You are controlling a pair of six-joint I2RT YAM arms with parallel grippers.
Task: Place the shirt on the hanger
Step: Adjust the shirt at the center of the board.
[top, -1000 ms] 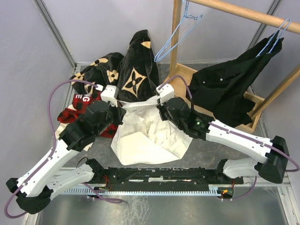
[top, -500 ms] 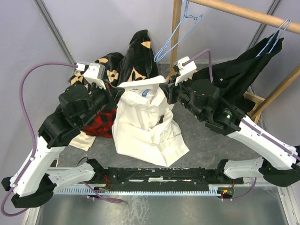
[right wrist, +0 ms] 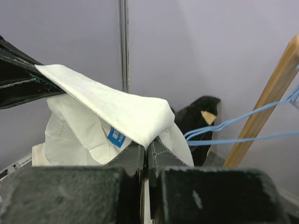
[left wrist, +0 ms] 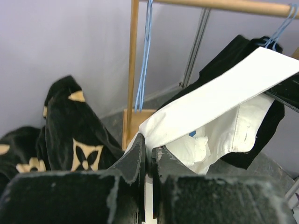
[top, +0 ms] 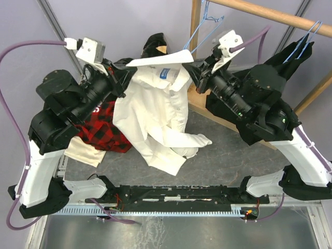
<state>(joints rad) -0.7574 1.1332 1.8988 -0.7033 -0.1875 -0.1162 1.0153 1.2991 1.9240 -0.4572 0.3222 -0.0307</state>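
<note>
1. We saw the grey bench [top: 228,155] carrying a wooden rack [top: 195,21] at its back right, with a round rail across the top.
2. The shirt [top: 155,109] was up in the air, with its collar pulled into a flat band between the two grippers. Its body hung down from the collar, and the lower cloth and a sleeve lay crumpled on the bench. A small blue label showed inside the neck.
3. A black garment with tan flower marks [top: 155,44] stood heaped behind the shirt at the back left.
4. A red-and-black plaid shirt [top: 101,129] lay on the bench under the left arm, just beside the white cloth.
5. A dark garment [top: 275,78] hung from a second blue hanger [top: 306,44] on the rail at the far right, largely hidden by the right arm.
6. The left gripper [top: 124,72] was clamped on the left end of the collar, its jaws pressed together over the cloth.
7. The right gripper [top: 194,67] was clamped likewise on the right end of the collar.
8. The hanger [left wrist: 145,56] hung bare from the rail by its hook, beside the rack's post and just behind the collar's right end. We could not tell whether it touched the shirt.
</note>
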